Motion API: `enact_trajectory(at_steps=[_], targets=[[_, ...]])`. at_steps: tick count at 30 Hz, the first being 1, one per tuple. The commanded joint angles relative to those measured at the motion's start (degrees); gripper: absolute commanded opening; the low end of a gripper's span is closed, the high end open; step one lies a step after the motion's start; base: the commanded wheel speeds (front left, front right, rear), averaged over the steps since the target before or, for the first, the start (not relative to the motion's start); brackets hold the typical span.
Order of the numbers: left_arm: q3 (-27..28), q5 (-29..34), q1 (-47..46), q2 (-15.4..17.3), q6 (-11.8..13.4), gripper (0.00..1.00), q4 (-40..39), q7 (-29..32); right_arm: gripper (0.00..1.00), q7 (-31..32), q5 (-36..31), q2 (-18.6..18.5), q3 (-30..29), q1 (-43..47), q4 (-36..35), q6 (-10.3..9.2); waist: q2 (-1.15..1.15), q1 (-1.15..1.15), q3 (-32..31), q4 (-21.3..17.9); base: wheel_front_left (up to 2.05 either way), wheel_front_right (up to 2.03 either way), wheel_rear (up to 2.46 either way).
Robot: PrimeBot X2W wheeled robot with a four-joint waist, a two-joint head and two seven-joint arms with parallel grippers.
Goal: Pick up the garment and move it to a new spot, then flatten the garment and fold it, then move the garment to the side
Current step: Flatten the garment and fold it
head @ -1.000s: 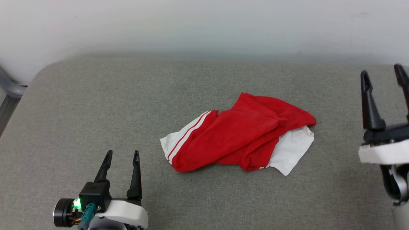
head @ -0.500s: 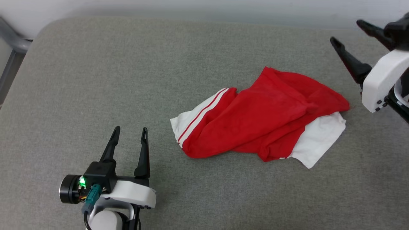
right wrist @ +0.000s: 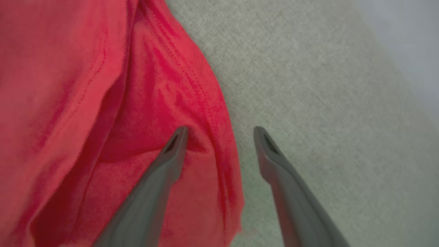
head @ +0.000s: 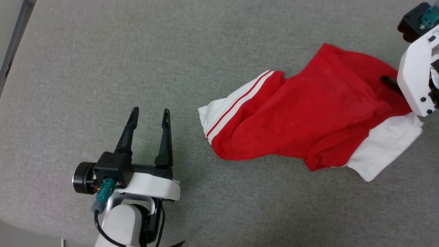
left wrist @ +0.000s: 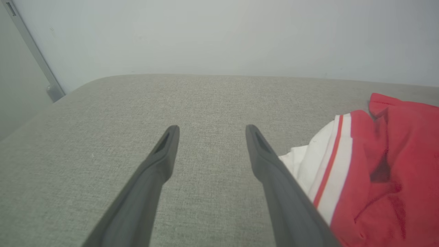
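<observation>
**Asker:** What is under you, and what is around it?

**Me:** A grey woven pad (head: 68,68) with rounded corners lies right below me. Past its far edge there is a plain pale wall (left wrist: 219,34). A grey metal post (left wrist: 34,58) slants up at the far left corner.

**Asker:** How do your jaws stand?

**Me:** My left gripper (head: 151,110) is nearest to me. Its jaws are spread wide with nothing between them, and they hang over bare pad. The white sleeve is just to its right, and the two do not touch. My right gripper (right wrist: 221,132) is further out at the right, and its jaws are also spread wide, clamping nothing. One finger is over the red cloth and the other is over the pad, so the cloth's stitched edge runs between them. I cannot tell whether the fingertip presses on the cloth.

**Asker:** And the garment?

**Me:** The garment (head: 301,113) lies crumpled on the pad, to the right of the middle. Its body is red and bunched into long folds. A white sleeve sticks out from under it at the near right. At its left end another white sleeve carries a thin red stripe. The far tip of the red cloth rises to a point.
</observation>
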Motion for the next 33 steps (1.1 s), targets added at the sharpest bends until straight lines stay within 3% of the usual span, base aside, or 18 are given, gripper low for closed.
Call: enact_trajectory(at_steps=[1,8,12,13,26,33], targets=[[-0.4,-0.3,-0.8,-0.1,0.4,1.0,-0.3,-0.2,1.0,0.3,0.4,0.5,0.9,-1.2,0.6,-0.06,0.0,-0.01,2.2,1.7,0.0,0.0,0.0],[-1.3,-1.4,-1.3,-0.1,2.0,1.0,-0.5,-0.2,1.0,5.1,4.4,1.7,10.4,3.8,6.3,0.1,0.0,-0.01,4.4,3.2,0.0,0.0,0.0],[-0.8,-1.1,-0.9,-0.1,2.2,1.0,-0.3,-0.2,1.0,3.7,5.1,0.8,12.4,3.6,6.2,0.3,0.0,-0.01,4.0,2.8,0.0,0.0,0.0],[-0.7,-0.9,-0.8,-0.1,2.3,1.0,-0.1,-0.2,0.0,3.0,5.1,0.7,12.7,3.2,6.1,0.3,0.0,-0.01,3.7,2.6,0.0,0.0,0.0],[1.1,0.5,1.9,-0.1,2.2,1.0,1.2,-0.2,0.0,-16.0,5.2,3.0,10.2,-4.9,4.6,-0.06,0.0,-0.01,-4.1,-0.5,0.0,0.0,0.0],[2.2,1.2,5.3,-0.1,1.9,1.0,2.3,-0.2,0.0,-24.2,6.8,0.3,11.1,-1.9,-3.0,-0.06,0.0,-0.01,-9.6,-2.2,0.0,0.0,0.0]])
